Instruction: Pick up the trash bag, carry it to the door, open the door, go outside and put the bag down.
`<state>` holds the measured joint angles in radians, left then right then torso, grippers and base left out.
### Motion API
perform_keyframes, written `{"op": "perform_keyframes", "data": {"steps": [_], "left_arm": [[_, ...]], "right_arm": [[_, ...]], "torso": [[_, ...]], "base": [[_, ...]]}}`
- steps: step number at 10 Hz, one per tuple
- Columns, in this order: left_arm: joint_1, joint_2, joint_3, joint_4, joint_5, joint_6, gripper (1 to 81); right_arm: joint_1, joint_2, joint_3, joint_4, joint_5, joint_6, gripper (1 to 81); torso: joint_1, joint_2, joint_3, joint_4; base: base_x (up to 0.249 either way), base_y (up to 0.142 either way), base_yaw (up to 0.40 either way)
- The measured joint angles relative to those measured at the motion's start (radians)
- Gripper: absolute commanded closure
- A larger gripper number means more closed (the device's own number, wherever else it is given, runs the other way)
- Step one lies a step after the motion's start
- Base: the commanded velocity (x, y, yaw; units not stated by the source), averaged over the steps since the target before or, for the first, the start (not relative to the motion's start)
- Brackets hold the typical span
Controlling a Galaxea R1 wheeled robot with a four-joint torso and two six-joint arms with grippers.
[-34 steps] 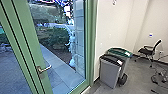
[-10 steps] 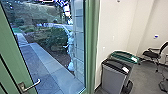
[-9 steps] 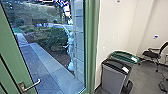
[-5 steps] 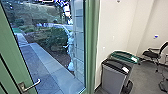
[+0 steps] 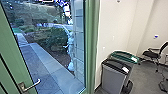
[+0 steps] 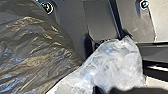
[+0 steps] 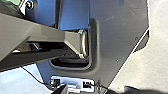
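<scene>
Robot closer to door point(image 5: 15, 60) than earlier. Trash bag point(image 6: 32, 52): clear gathered part between fingers of left gripper point(image 6: 103, 89), closed on it. Right gripper point(image 7: 95, 90): cannot tell.

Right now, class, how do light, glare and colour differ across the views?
Head view: a bluish cast over the paved walkway outdoors, neutral light on the white wall; left wrist view: bright glints on the creased dark plastic trash bag; right wrist view: the pale floor brightly lit, a blue sheen on part of the robot's wide dark plate.
</scene>
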<state>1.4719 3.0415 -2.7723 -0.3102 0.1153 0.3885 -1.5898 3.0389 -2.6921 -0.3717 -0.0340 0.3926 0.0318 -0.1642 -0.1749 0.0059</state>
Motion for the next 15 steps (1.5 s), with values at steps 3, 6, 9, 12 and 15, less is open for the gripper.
{"op": "perform_keyframes", "data": {"steps": [3, 6, 9, 12, 15], "left_arm": [[0.0, 0.0, -0.001, 0.0, 0.0, 0.0, 81.1], [0.0, 0.0, -0.001, 0.0, 0.0, 0.0, 81.1], [0.001, -0.002, -0.001, 0.0, 0.001, 0.0, 81.1], [0.003, -0.011, 0.0, 0.0, 0.006, 0.0, 81.1], [0.007, -0.022, 0.018, 0.0, 0.0, 0.0, 81.1]], "right_arm": [[0.0, 0.0, 0.0, 0.0, 0.0, 0.0, 1.0], [0.0, 0.0, 0.0, 0.0, 0.0, 0.0, 1.0], [0.0, 0.002, 0.0, 0.0, -0.001, 0.0, 1.0], [0.005, 0.0, -0.003, -0.001, 0.001, -0.001, 1.0], [-0.003, -0.006, 0.022, -0.024, 0.0, -0.008, 1.0]], "torso": [[0.0, 0.0, 0.0, 0.0], [0.0, 0.0, 0.0, 0.0], [0.0, 0.0, 0.0, 0.0], [0.0, 0.0, 0.0, 0.0], [0.0, 0.0, 0.0, 0.0]], "base": [[0.0, 0.0, 0.045], [0.0, 0.0, 0.172], [0.0, 0.0, 0.186], [0.0, 0.0, 0.186], [0.0, 0.0, 0.184]]}}
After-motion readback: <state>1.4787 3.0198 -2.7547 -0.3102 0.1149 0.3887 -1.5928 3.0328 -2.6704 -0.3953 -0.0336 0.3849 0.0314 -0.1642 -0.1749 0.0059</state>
